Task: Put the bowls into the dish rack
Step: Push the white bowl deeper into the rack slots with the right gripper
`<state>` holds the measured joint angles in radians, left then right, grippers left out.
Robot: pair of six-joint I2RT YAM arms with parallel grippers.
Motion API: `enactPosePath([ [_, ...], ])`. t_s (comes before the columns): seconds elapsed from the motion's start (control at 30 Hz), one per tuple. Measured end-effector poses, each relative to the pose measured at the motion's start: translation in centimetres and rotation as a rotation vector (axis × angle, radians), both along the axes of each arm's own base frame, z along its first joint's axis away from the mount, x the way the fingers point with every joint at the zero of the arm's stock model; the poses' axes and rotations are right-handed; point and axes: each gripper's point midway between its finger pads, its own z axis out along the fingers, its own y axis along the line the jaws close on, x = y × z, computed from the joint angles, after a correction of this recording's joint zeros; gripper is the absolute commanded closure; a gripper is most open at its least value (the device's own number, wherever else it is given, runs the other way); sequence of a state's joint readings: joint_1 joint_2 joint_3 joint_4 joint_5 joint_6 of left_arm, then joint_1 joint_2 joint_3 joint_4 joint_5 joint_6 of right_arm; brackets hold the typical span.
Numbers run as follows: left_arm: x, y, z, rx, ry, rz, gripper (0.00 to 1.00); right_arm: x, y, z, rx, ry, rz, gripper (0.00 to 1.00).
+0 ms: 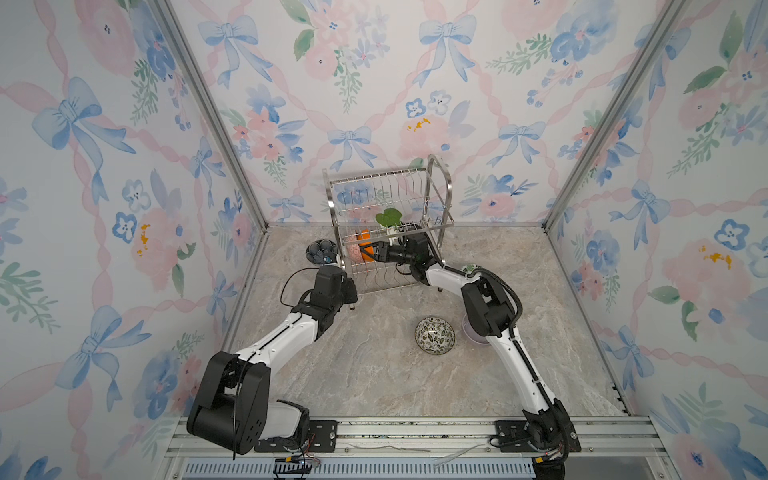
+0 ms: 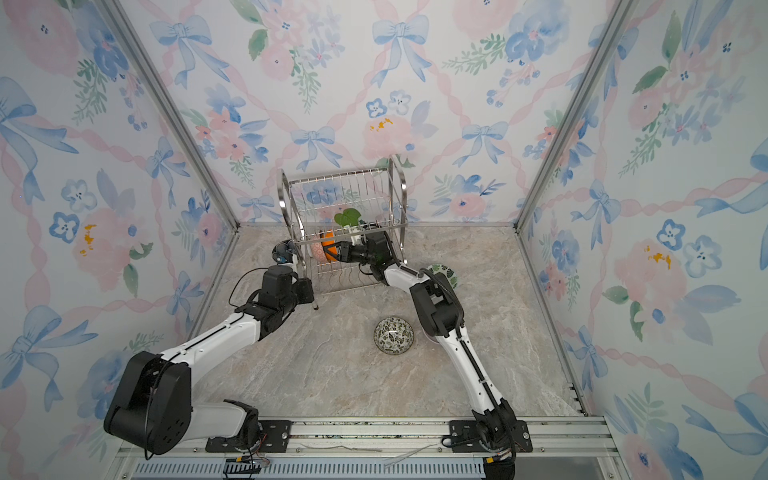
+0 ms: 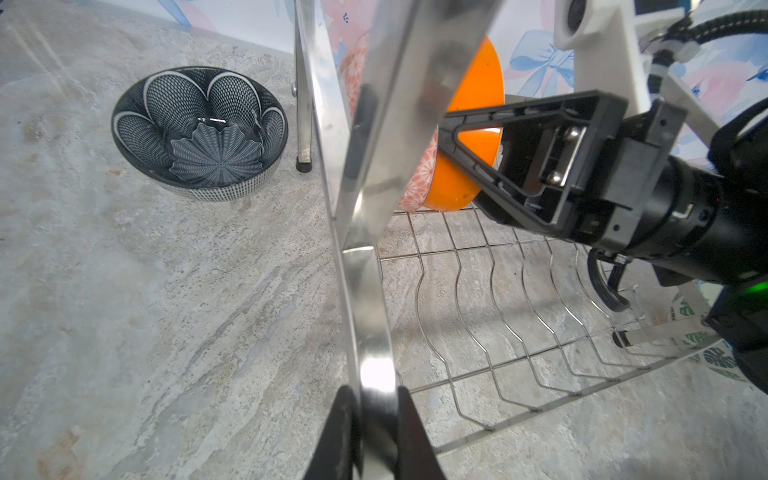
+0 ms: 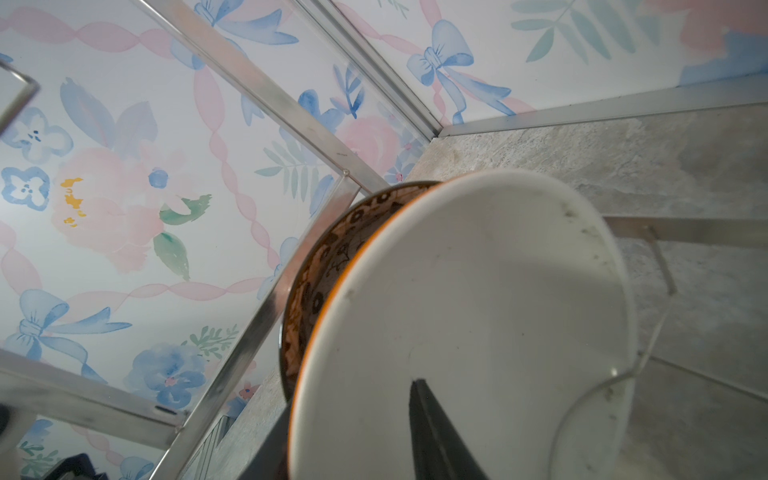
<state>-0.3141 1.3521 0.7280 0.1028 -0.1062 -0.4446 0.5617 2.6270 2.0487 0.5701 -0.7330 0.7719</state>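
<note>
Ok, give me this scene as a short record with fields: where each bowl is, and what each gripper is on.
Rack lower tier: white bowl with orange outside and pink-outside floral bowl, both on edge, side by side
On table: dark blue flower bowl left of dish rack; black-and-white floral bowl in front; lavender bowl and green-leaf bowl partly hidden by right arm
Left gripper: shut on the rack's side frame
Right gripper: astride the orange bowl's rim; gripping or releasing unclear
</note>
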Motion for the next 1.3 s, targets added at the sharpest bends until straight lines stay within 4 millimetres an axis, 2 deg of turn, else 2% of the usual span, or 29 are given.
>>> enactPosePath([
  [0.4, 0.0, 0.0, 0.0, 0.001, 0.000, 0.002, 1.00, -0.1, -0.8, 2.3, 0.021, -0.025, -0.014, 0.52],
  [0.73, 0.0, 0.0, 0.0, 0.001, 0.000, 0.002, 1.00, 0.0, -2.3, 1.9, 0.062, 0.019, -0.054, 0.51],
  [0.97, 0.0, 0.0, 0.0, 0.001, 0.000, 0.002, 1.00, 1.3, -4.1, 3.9, 0.078, 0.001, -0.137, 0.59],
  [1.3, 0.0, 0.0, 0.0, 0.002, 0.001, 0.002, 1.00, 2.4, -3.7, 5.1, 0.077, 0.013, -0.182, 0.74],
])
